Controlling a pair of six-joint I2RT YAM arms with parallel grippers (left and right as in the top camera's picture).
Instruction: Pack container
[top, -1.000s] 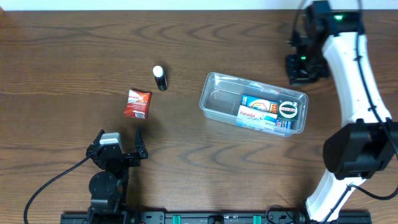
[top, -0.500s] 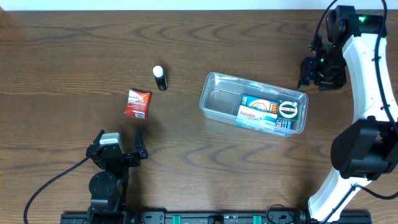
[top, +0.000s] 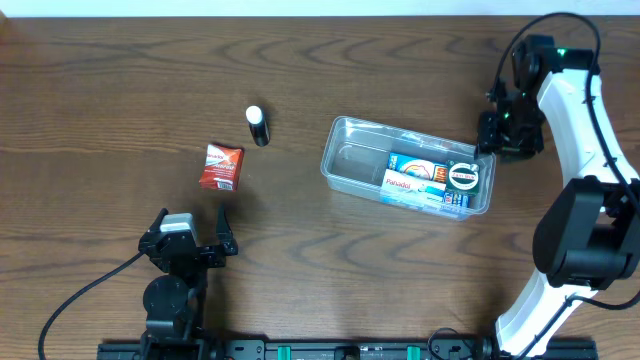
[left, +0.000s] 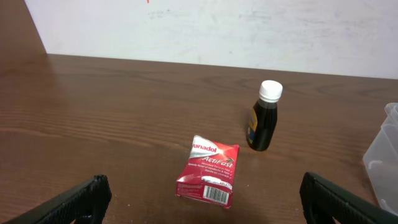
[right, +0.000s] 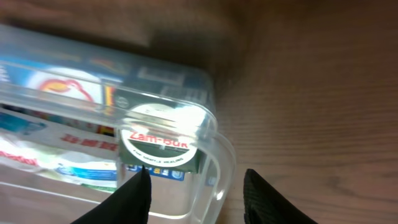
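Note:
The clear plastic container (top: 345, 160) lies right of centre and holds blue and white medicine boxes (top: 415, 177) and a square green Zam-Buk box (top: 463, 176). My right gripper (top: 497, 132) is open and empty, hovering at the container's right end; in the right wrist view its fingers (right: 198, 193) straddle the container's rim (right: 219, 140) beside the Zam-Buk box. A red Panadol packet (top: 220, 166) and a small dark bottle with a white cap (top: 258, 125) lie on the table at left. My left gripper (top: 186, 240) is open and empty, short of the packet (left: 208, 171) and bottle (left: 263, 117).
The wooden table's (top: 120, 80) far edge meets a white wall (left: 217, 25). The container's corner (left: 384, 155) shows at the right of the left wrist view.
My right gripper has swung from the far right of the table down toward the container's right end. The left arm and the objects have not moved.

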